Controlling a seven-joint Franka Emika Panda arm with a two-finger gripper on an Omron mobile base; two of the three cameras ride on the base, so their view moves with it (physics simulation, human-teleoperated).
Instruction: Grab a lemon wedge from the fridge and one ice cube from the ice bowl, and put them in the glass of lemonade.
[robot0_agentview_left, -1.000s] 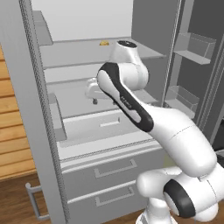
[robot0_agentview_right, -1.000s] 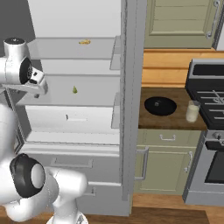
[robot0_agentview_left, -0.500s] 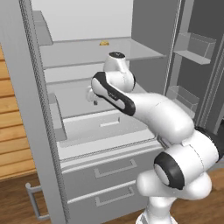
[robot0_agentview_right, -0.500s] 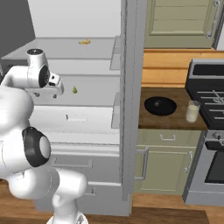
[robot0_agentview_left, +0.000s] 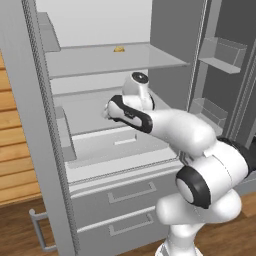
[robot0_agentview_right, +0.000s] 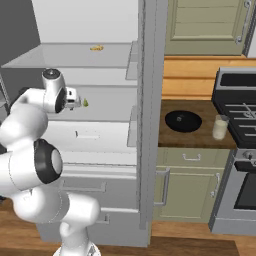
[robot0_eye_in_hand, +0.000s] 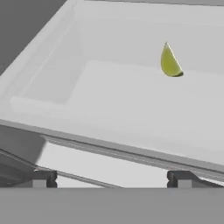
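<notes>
With both doors swung wide, the fridge (robot0_agentview_right: 105, 130) stands before the arm; the gripper (robot0_eye_in_hand: 111, 178), fingers spread wide and holding nothing, reaches over its middle shelf (robot0_eye_in_hand: 109, 105), where the lemon wedge (robot0_eye_in_hand: 169, 61) sits apart, ahead of the fingertips.

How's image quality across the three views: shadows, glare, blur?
Hand view: flat even light, no glare, wedge sharp with no shadow under it; tool tips slightly soft. Left base view: mildly soft, fridge shelves shaded gently. Right base view: crisp enough, bowl and glass readable, no glare.
</notes>
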